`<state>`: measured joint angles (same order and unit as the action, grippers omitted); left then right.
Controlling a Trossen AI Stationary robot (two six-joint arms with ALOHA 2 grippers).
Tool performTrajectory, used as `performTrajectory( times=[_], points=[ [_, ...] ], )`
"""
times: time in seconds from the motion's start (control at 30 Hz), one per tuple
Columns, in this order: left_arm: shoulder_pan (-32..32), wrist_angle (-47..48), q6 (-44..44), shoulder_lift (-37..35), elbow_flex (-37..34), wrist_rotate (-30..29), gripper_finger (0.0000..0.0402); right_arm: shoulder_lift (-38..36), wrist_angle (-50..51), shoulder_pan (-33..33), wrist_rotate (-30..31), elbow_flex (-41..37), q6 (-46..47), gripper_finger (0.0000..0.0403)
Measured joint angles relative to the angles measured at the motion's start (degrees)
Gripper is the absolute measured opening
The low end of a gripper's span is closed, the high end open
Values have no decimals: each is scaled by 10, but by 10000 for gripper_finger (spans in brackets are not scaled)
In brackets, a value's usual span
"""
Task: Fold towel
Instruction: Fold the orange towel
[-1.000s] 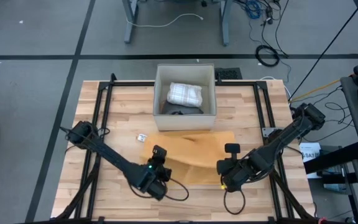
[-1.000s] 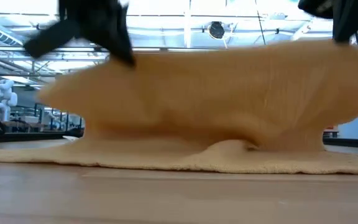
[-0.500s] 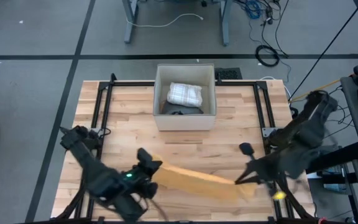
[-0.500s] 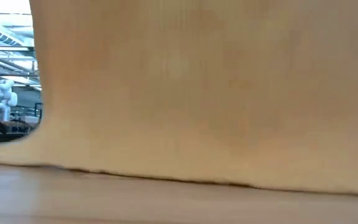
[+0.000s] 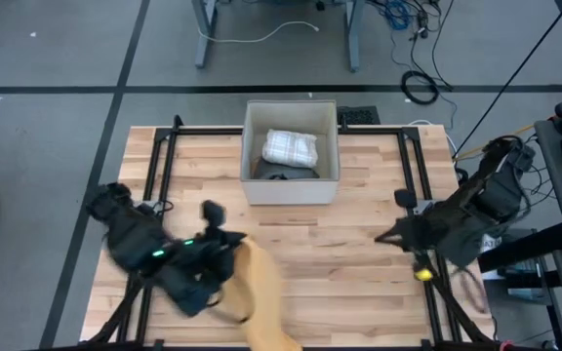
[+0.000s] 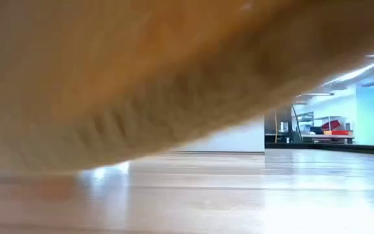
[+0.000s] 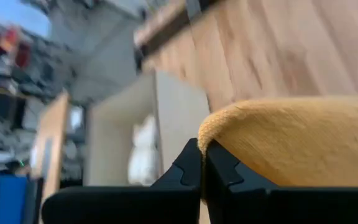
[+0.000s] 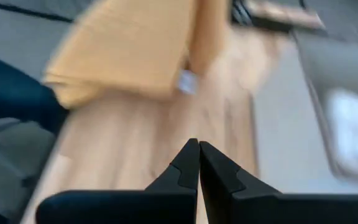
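Note:
The orange-yellow towel (image 5: 261, 292) hangs as one long bunch from my left gripper (image 5: 234, 252), which is raised over the table's near left part and shut on it. The bunch trails toward the near edge. In the low view the towel (image 6: 141, 78) fills most of the picture. My right gripper (image 5: 381, 237) is raised at the right, shut and holding nothing, well clear of the towel (image 8: 123, 50). A small white tag (image 8: 187, 81) shows on the cloth. My left gripper pinches a rolled edge at the towel's upper end (image 7: 209, 127) between its two fingers. The fingers slant downward from the table's left. The towel hangs slack below them, and I cannot tell whether its lower end touches the table.
An open white box (image 5: 291, 180) stands at the table's far middle with a white checked cloth (image 5: 291, 146) inside. Black rails (image 5: 164, 156) run along the table's left and right sides. Bare wood (image 5: 340, 253) lies between the two grippers.
Both grippers have risen quickly, lifting the towel off the table, where it had been spread between them. Its right end has come free of my right gripper and swung over, so the whole towel hangs from my left gripper. My right gripper has drawn back toward the right edge.

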<state>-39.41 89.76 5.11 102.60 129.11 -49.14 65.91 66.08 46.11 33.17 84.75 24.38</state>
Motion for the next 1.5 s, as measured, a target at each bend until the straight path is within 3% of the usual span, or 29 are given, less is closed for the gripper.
performTrajectory(
  times=[0.17,0.4,0.67,0.87,1.17,1.4,1.5],
  points=[
    [75,2,-11,4,-80,33,0,1,11,-18,11,-45,55,1],
    [118,1,-40,4,-141,75,0,1,-107,-34,-4,-147,61,43],
    [85,-42,-121,4,-123,76,0,3,-396,-83,-5,-319,-34,138],
    [56,-112,-200,4,-88,69,0,22,-589,-128,-37,-412,-116,165],
    [39,-221,-313,4,-44,46,0,118,-775,-174,-168,-434,-203,161],
    [45,-258,-342,4,-36,47,0,187,-795,-206,-164,-434,-195,160],
    [45,-265,-349,4,-36,56,0,203,-795,-220,-134,-434,-185,160]
  ],
)
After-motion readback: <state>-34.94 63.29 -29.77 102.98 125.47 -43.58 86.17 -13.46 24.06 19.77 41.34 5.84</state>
